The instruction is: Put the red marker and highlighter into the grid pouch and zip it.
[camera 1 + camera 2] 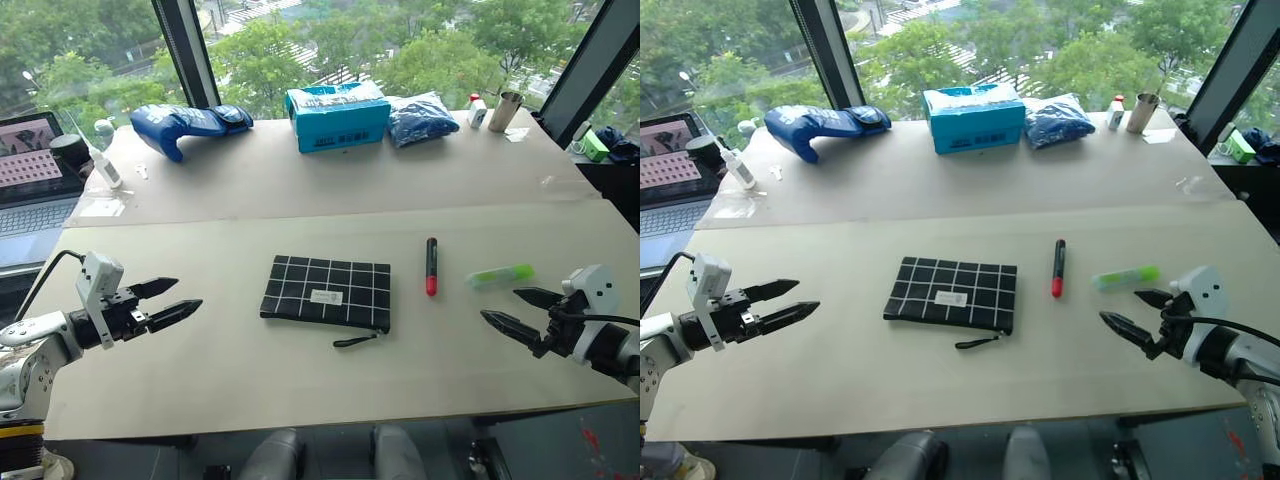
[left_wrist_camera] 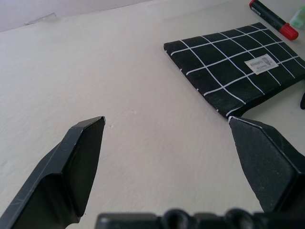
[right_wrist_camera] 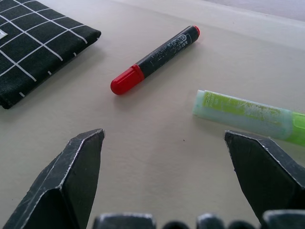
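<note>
We see the grid pouch lying flat mid-surface, zipper side toward the near edge, apparently zipped. The red marker lies just beside it toward the right edge, the highlighter farther right. Our left tool hovers released near the left edge; our right tool hangs released near the highlighter. Nothing is held. We judge the pouch must be unzipped first: the flat fabric could slide under a one-sided pull, and either round pen could roll away from a pinch.
</note>
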You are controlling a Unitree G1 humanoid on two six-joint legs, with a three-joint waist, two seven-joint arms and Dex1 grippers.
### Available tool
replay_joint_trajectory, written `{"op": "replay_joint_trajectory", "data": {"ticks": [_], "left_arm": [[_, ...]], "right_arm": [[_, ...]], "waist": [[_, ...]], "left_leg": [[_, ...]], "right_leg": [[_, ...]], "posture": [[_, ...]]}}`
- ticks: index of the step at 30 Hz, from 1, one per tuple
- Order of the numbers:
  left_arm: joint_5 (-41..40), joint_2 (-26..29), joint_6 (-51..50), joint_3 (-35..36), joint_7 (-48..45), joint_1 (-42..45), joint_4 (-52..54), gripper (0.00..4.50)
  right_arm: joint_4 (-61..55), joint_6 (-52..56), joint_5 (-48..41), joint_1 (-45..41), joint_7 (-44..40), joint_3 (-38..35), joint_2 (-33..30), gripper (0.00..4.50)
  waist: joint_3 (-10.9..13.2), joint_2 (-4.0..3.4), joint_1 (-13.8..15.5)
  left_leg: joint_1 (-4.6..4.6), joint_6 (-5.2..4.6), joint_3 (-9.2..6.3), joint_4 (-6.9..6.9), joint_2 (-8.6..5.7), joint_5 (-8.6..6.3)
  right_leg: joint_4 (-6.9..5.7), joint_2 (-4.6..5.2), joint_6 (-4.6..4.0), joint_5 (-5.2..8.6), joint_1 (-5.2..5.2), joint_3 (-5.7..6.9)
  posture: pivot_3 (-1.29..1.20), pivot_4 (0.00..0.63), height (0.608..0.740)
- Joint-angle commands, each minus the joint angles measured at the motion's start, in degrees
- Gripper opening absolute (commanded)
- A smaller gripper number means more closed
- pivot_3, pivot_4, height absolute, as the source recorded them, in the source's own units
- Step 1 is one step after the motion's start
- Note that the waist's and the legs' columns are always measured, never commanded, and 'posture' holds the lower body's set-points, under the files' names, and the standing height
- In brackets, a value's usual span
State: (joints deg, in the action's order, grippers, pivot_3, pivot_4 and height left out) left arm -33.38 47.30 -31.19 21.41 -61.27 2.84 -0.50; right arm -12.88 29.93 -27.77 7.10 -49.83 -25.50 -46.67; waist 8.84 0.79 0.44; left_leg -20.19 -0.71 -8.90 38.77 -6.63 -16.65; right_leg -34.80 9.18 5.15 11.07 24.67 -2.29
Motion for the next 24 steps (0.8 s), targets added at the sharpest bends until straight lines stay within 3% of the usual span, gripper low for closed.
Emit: {"op": "replay_joint_trajectory", "data": {"ticks": [1, 7, 10, 14, 21, 24], "left_arm": [[0.7, 1.9, -0.1, -0.6, 0.0, 1.9, 0.5, 4.5], [7.5, 3.7, 4.9, -7.5, -2.4, 5.0, -6.4, 4.5], [12.2, 3.4, 14.3, -10.2, -3.3, 5.6, -7.9, 4.5], [14.8, 2.6, 25.5, -10.1, -3.7, 7.3, -8.6, 4.5], [21.3, 3.0, 40.2, -12.1, -2.6, 8.0, -9.4, 4.5], [22.2, 2.3, 42.3, -14.1, -3.1, 9.7, -8.6, 4.5]], "right_arm": [[0.5, -1.9, 0.4, -1.7, 0.9, -0.2, 0.4, 4.42], [1.8, -1.6, 1.1, -3.7, 1.7, 1.1, 0.7, 4.42], [0.6, 0.6, -0.6, -5.9, 1.4, 2.0, 0.5, 3.73], [-2.6, 3.9, -4.0, -9.9, -0.2, 4.4, 0.3, 2.34], [-6.3, 5.5, -3.7, -19.7, -2.2, 18.4, 3.7, 0.05], [-3.4, 3.9, 3.8, -23.8, 1.6, 27.3, 6.9, 0.05]], "waist": [[0.0, 0.0, 0.0], [0.1, -0.05, 0.0], [0.2, -0.01, -0.1], [0.2, 0.04, -0.1], [0.2, 0.05, -0.6], [0.2, 0.08, -0.8]], "left_leg": [[0.0, 0.0, 0.0, 0.0, 0.0, 0.0], [0.0, 0.03, 0.13, 0.0, 0.02, 0.01], [-0.02, 0.03, 0.14, 0.0, 0.02, 0.01], [-0.05, 0.07, 0.09, 0.0, 0.13, -0.01], [-0.06, 0.16, 0.16, 0.0, 0.43, -0.08], [-0.12, 0.22, 0.17, 0.0, 0.51, -0.1]], "right_leg": [[0.0, 0.0, 0.0, 0.0, 0.0, 0.0], [0.0, -0.05, -0.05, -0.03, 0.0, 0.01], [-0.01, -0.05, -0.05, -0.03, 0.05, 0.01], [0.01, -0.09, -0.11, -0.07, 0.12, 0.01], [0.1, -0.38, -0.18, -0.11, 0.2, 0.02], [0.05, -0.47, -0.24, -0.15, 0.35, 0.05]], "posture": [[0.0, 0.15, 0.74], [0.0, 0.15, 0.74], [0.0, 0.15, 0.74], [0.0, 0.15, 0.74], [0.0, 0.15, 0.74], [0.0, 0.15, 0.74]]}}
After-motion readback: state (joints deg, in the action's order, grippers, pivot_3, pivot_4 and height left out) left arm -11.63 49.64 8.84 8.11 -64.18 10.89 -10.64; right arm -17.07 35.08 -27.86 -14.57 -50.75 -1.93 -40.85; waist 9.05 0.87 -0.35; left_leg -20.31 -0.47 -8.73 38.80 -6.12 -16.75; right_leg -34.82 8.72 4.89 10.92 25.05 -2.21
